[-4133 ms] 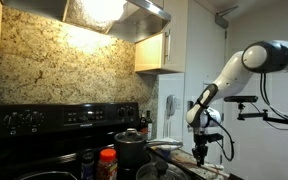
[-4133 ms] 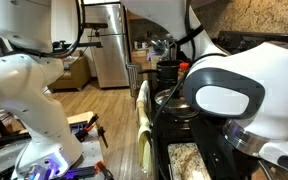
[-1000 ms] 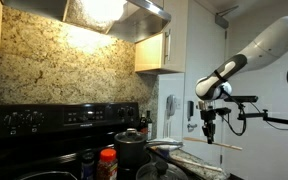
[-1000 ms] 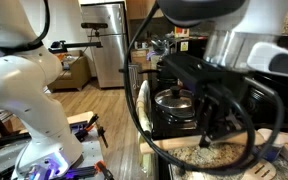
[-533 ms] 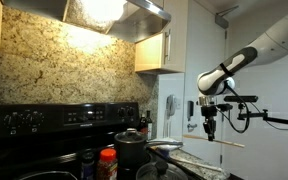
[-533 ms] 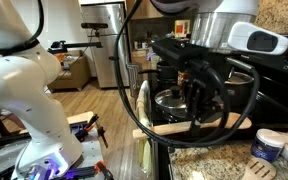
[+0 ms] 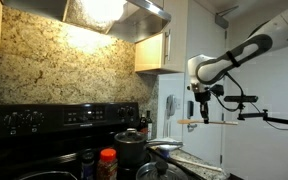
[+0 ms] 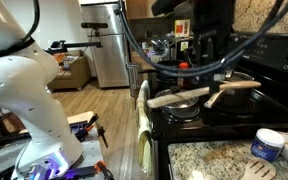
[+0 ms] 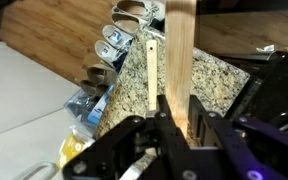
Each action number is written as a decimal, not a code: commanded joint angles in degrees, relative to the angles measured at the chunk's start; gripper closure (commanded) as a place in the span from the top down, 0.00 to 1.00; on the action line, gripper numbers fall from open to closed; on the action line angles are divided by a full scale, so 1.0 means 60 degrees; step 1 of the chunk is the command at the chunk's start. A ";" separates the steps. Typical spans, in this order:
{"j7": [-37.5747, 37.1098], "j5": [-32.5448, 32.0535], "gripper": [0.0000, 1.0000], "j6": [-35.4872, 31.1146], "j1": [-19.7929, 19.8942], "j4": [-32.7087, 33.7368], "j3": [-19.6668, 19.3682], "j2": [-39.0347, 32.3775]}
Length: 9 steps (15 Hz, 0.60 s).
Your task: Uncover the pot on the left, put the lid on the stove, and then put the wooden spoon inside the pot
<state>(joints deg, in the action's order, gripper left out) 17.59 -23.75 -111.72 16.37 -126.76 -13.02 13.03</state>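
My gripper is shut on a long wooden spoon and holds it level in the air, to the right of the black pot on the stove. In an exterior view the gripper hangs over the stove, and the spoon lies across above a pot. In the wrist view the jaws clamp the spoon's flat handle. A shiny lid lies to the right of the pot. The pot is covered.
The black stove has its control panel at the back. A red-capped bottle stands in front of the pot. A granite counter carries a white-lidded tub. A towel hangs on the oven front. Wooden utensils lie on the counter.
The arm has lifted the spoon higher; the spoon stays gripped and level.
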 commanded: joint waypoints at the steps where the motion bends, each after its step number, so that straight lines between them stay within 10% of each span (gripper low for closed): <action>1: -0.0068 -0.0855 0.06 0.0849 -0.0872 0.0384 0.0867 0.0335; 9: 0.0929 -0.1051 0.06 0.0703 -0.2862 0.2081 0.2342 -0.0999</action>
<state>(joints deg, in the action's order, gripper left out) 19.44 -27.92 -106.93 1.32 -119.24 -0.67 11.51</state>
